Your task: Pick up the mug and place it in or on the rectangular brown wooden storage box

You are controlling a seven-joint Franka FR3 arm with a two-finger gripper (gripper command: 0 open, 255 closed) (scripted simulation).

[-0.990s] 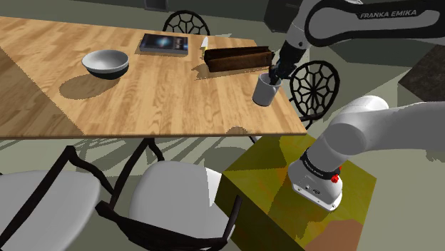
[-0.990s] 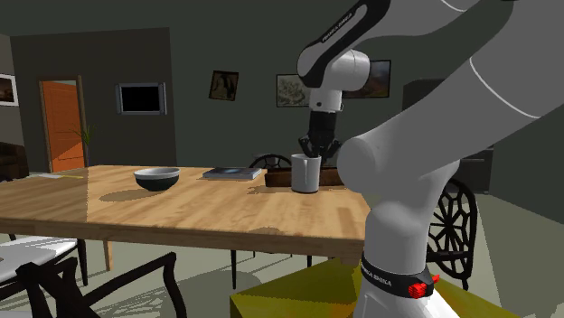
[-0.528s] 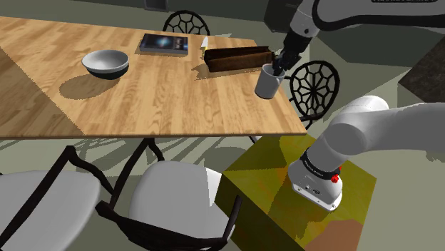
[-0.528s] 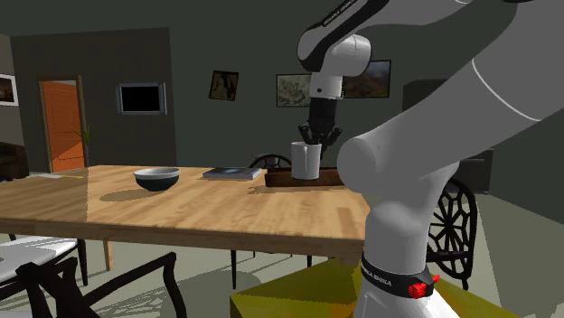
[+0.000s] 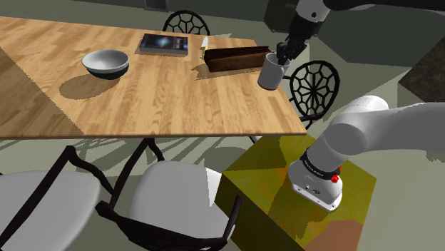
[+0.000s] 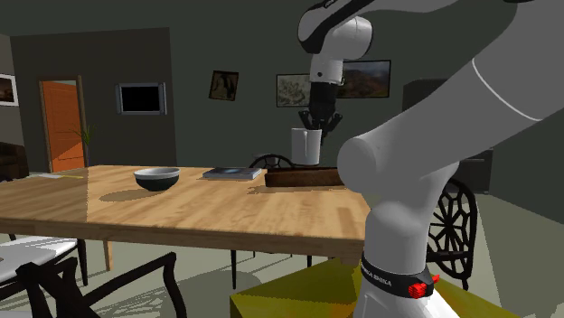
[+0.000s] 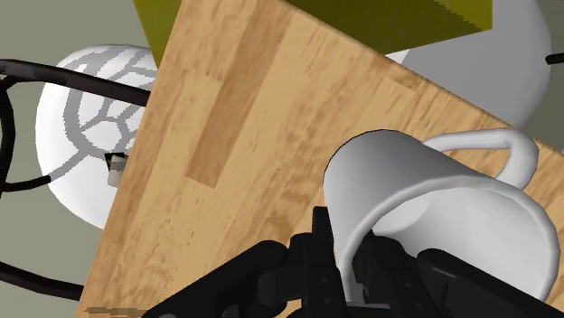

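Mug (image 5: 272,71) has risen off the table (image 5: 142,100); the gripper (image 5: 283,54) pinches its rim wall. Rigid, light, slick. Box (image 5: 239,58) at the mug's 10 o'clock.

- A light wooden counter (image 5: 164,100) with a plank grain is seen from above in the shoulder view, its long far edge running along the top.
- A grey bowl (image 5: 105,63) is set upright on it toward the shoulder view's left, and its shadow is cast on the wood beside it.
- A dark-covered book (image 5: 163,43) is laid flat near the far edge, between the bowl and the box.
- A dark brown rectangular storage box (image 5: 239,59) is placed lengthwise near the far right corner, well apart from the bowl.
- A small pale item (image 5: 205,44) is seen just beside the box's left end; what it is cannot be told.
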